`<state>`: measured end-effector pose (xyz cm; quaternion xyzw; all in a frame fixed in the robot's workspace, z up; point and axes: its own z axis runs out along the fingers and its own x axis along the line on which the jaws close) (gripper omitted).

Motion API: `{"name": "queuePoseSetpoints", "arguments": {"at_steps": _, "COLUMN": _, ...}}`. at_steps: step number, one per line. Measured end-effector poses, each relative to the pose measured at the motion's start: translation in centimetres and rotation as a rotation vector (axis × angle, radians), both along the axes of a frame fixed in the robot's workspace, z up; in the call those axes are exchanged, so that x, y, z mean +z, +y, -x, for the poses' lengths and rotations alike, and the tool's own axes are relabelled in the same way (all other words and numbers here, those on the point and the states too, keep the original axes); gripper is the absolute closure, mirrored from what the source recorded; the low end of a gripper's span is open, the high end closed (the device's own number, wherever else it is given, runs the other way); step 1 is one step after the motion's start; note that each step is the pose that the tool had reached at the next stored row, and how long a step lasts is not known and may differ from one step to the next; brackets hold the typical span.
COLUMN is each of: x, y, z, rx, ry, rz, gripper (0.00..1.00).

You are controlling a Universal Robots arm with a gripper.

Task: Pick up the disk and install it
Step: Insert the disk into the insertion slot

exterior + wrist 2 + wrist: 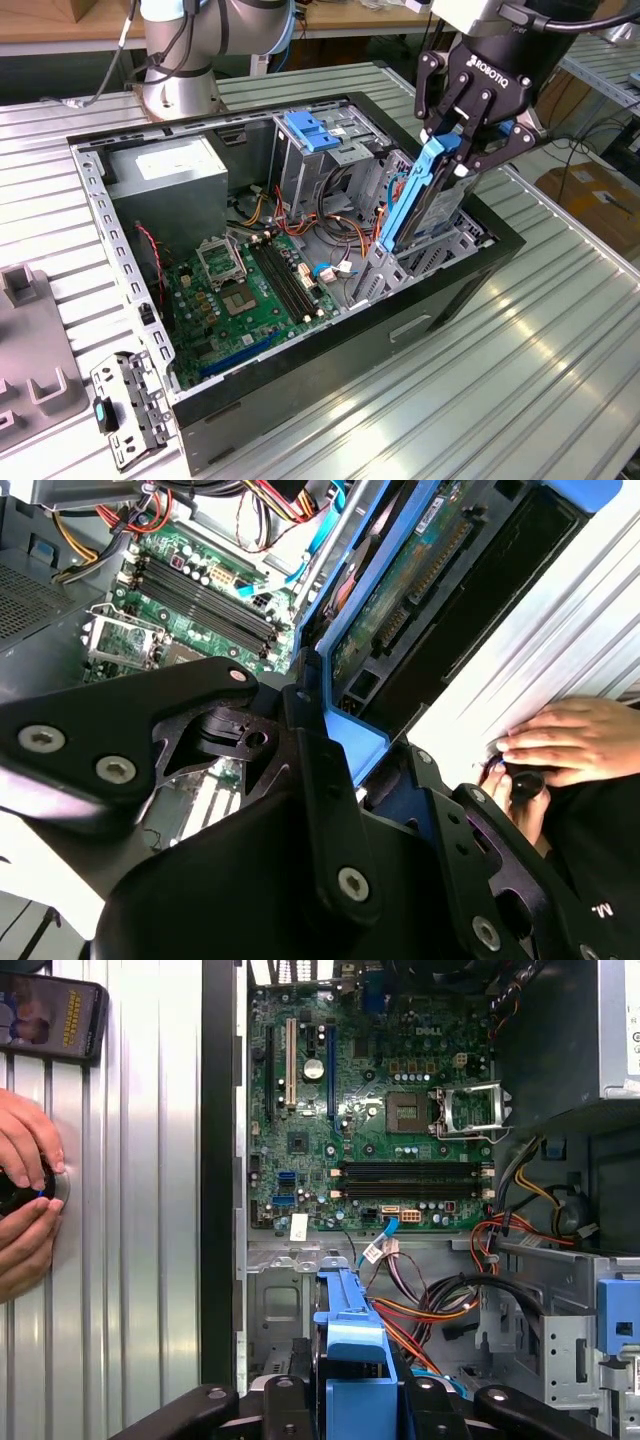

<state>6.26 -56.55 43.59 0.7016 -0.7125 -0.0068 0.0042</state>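
I see my gripper point(461, 142) clamped on the disk point(424, 200), which hangs at seven o'clock beneath it, tilted, lower end inside the computer case point(330, 372).

Ribbed metal table point(560, 380) bears open computer case point(300, 400).

The exterior view looks down obliquely across the worktop point(560, 340), far enough off to take in the whole open computer case point(300, 400). The first wrist view faces straight down past the claw point(355, 1410). The second wrist view sits closer and tilted. All three share the motherboard point(250, 290).
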Motion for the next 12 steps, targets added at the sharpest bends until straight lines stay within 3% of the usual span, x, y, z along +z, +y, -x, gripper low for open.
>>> {"name": "queuePoseSetpoints", "arguments": {"at_steps": 6, "x": -1.19, "y": 0.01, "z": 0.00, "rx": 0.000, "ry": 0.0009, "rz": 0.0005, "gripper": 0.63}}
{"name": "queuePoseSetpoints", "arguments": {"at_steps": 12, "x": -1.29, "y": -0.01, "z": 0.00, "rx": 0.000, "ry": 0.0009, "rz": 0.0004, "gripper": 0.62}}
